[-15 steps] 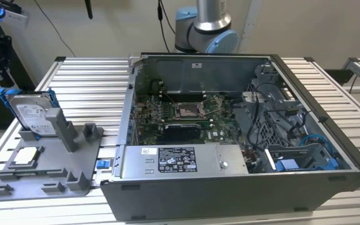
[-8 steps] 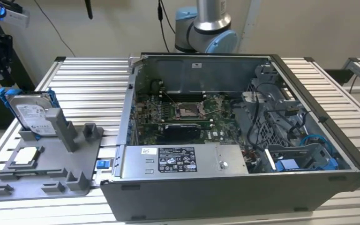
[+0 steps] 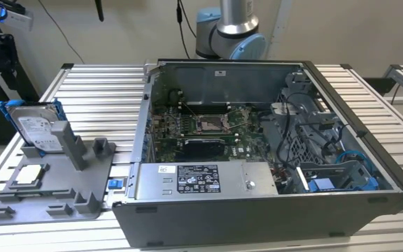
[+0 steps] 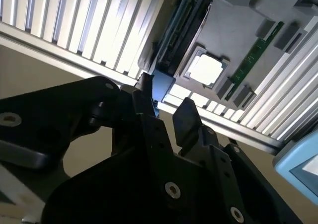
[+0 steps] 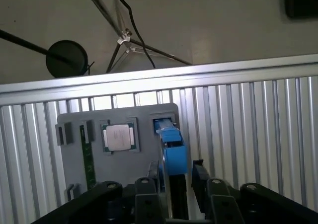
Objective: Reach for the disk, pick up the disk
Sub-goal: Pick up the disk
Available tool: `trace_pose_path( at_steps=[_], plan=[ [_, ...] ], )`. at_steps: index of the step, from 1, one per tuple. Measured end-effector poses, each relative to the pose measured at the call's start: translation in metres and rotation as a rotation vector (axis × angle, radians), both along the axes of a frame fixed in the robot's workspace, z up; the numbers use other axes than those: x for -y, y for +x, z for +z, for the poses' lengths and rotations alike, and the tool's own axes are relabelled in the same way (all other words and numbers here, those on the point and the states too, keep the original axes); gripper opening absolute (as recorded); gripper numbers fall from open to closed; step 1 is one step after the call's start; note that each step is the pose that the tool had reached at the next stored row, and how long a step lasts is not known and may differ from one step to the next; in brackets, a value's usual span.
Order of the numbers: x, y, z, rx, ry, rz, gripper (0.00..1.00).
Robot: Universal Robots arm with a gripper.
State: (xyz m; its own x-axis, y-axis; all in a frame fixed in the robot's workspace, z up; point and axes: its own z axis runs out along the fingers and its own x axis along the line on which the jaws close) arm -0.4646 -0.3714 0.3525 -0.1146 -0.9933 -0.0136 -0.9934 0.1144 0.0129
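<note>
Since the disk (image 3: 37, 127) is parked on its edge in a slot of the grey holder (image 3: 54, 185), over at the exterior view's left and well apart from the open computer case (image 3: 257, 157), it's pretty much set up for a grab from above. In the first wrist view the end effector (image 5: 174, 167) is spread apart with nothing in it. It's lined up so the disk's thin edge and blue frame (image 5: 173, 153) show in the gap between the two fingers (image 5: 198, 173). The second wrist view tells the same story, end effector (image 4: 166, 91) apart and a bit of blue peeking through. The exterior view shows nothing around the disk, so I'd say no contact yet.

Handling-wise, my guess is it's a stiff metal body with a fair bit of heft for its size. It won't flex, but those smooth flat faces look slick enough to slide out of a weak pinch. I'd squeeze across the two broad faces near the top edge, roughly centred so it doesn't swing. I wouldn't lean only on the blue plastic, which looks like the bendy part. Drives hate knocks too, so scraping the slot walls seems risky. A small chip (image 3: 30, 176) lies flat on the same holder nearby, all on the slatted surface (image 3: 96, 89).
</note>
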Motion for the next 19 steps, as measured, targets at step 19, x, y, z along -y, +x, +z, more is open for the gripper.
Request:
trace_pose_path(
  at_steps=[19],
  plan=[
    [-0.0013, -0.002, -0.0228, 0.0169, -0.0014, 0.032, 1.00]
  ],
)
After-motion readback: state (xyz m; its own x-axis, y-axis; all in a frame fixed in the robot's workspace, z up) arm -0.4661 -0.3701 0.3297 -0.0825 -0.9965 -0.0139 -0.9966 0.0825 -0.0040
